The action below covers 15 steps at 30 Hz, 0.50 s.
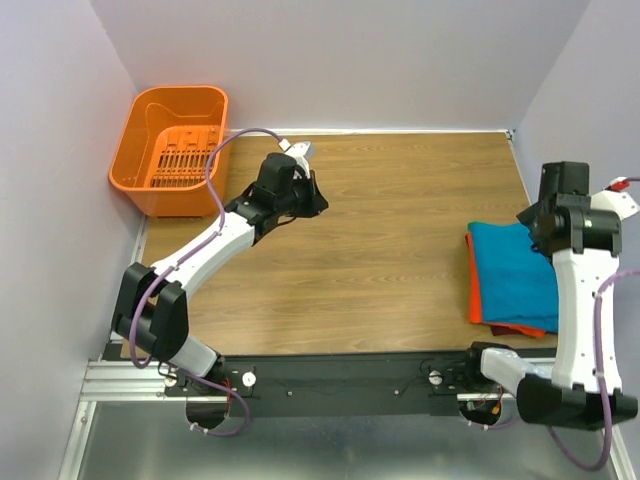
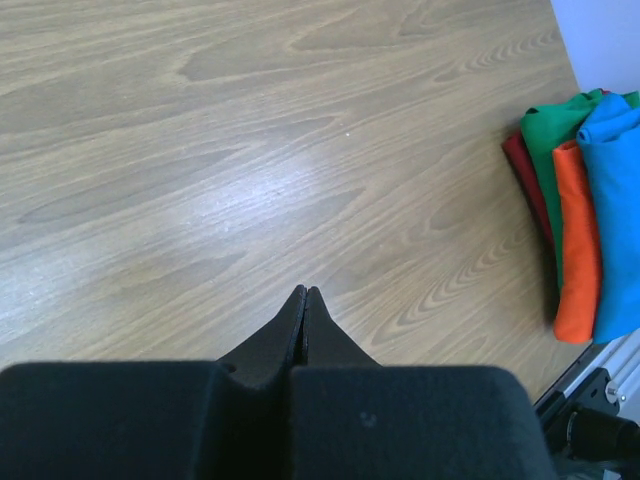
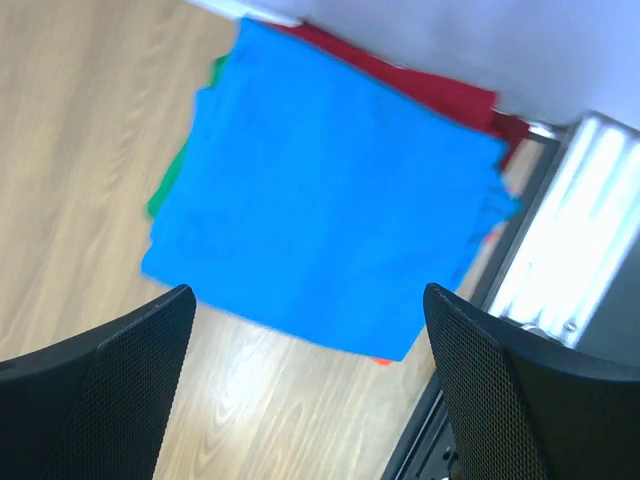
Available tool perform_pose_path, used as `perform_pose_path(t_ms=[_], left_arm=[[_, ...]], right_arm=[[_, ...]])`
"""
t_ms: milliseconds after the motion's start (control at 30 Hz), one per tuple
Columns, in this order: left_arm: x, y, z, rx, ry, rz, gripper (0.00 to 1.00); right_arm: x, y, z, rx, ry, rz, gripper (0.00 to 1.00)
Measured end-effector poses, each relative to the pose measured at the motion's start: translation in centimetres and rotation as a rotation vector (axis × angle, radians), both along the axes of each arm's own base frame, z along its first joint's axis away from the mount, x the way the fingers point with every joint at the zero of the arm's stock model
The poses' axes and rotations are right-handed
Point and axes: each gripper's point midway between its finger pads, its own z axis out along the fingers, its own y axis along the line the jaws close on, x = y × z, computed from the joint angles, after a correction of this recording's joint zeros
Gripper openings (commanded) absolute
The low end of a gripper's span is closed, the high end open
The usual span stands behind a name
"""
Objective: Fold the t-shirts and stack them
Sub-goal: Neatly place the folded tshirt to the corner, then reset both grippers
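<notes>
The t-shirts lie folded in one stack at the table's right edge. The teal-blue one (image 1: 512, 270) is on top, with orange (image 1: 478, 300) and dark red (image 1: 508, 329) edges showing under it. The left wrist view shows the blue (image 2: 615, 230), orange (image 2: 578, 250), green (image 2: 548, 125) and dark red (image 2: 524, 170) layers. My right gripper (image 3: 308, 295) hangs open above the back right part of the blue shirt (image 3: 330, 190) and holds nothing. My left gripper (image 2: 305, 291) is shut and empty over bare wood at the back left (image 1: 316, 196).
An orange slotted basket (image 1: 170, 140) stands off the table's back left corner. The wooden table (image 1: 400, 220) has walls close on three sides. A metal rail (image 3: 560, 250) runs along the near edge beside the stack.
</notes>
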Motion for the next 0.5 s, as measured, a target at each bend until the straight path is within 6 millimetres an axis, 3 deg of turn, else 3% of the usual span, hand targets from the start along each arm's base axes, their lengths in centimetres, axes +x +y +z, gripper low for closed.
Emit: perform_pose_path(t_ms=[200,500], left_arm=[[-0.8,0.4,1.6,-0.025,-0.04,-0.003,0.01],[-2.6,1.6,4.6,-0.066,-0.119,0.006,0.01]], right_arm=[[0.4,2.8,0.2,0.074,-0.118,0.196,1.0],[6.0,9.5,-4.4,0.295,-0.231,0.559,1.0]])
